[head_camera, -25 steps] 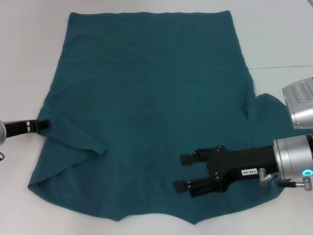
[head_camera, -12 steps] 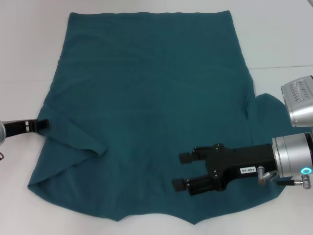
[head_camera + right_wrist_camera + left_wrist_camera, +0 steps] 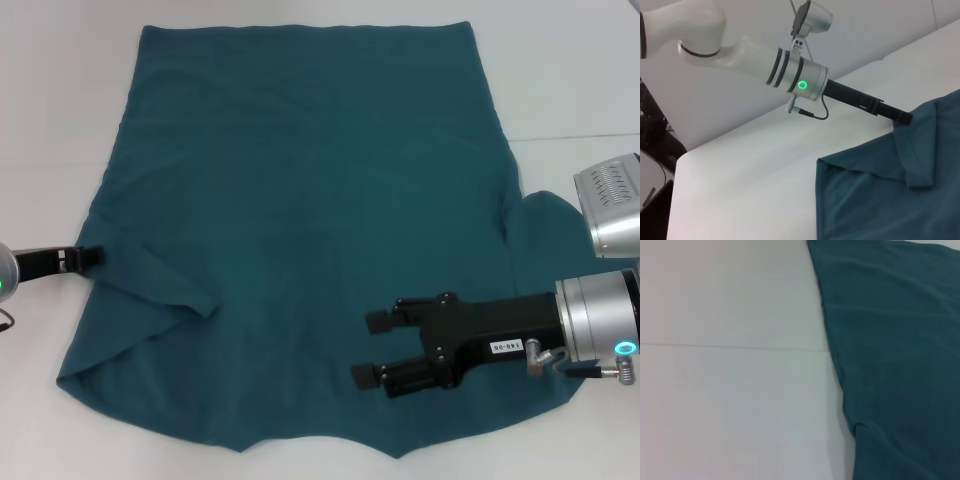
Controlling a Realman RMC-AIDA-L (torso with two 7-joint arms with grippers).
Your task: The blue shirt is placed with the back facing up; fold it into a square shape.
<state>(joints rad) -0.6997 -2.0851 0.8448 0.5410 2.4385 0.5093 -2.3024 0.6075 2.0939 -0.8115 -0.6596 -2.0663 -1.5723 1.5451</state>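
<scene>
The blue shirt (image 3: 300, 200) lies spread flat on the white table, plain side up. Its left sleeve is folded in over the body at the lower left, and the right sleeve (image 3: 545, 230) sticks out sideways. My right gripper (image 3: 371, 348) is open and empty, hovering over the shirt's lower right part and pointing left. My left gripper (image 3: 92, 257) is shut, with its tip at the shirt's left edge by the folded sleeve. It also shows in the right wrist view (image 3: 905, 118), touching the shirt's edge (image 3: 880, 200). The left wrist view shows only the shirt's edge (image 3: 900, 340) and table.
The white table (image 3: 60, 100) surrounds the shirt, with a seam line running across it (image 3: 580, 135). A silver segment of my right arm (image 3: 610, 205) stands at the right edge, beside the outstretched sleeve.
My left arm has barely moved, its tip staying at the shirt's edge. My right gripper has barely shifted. The shirt has not moved.
</scene>
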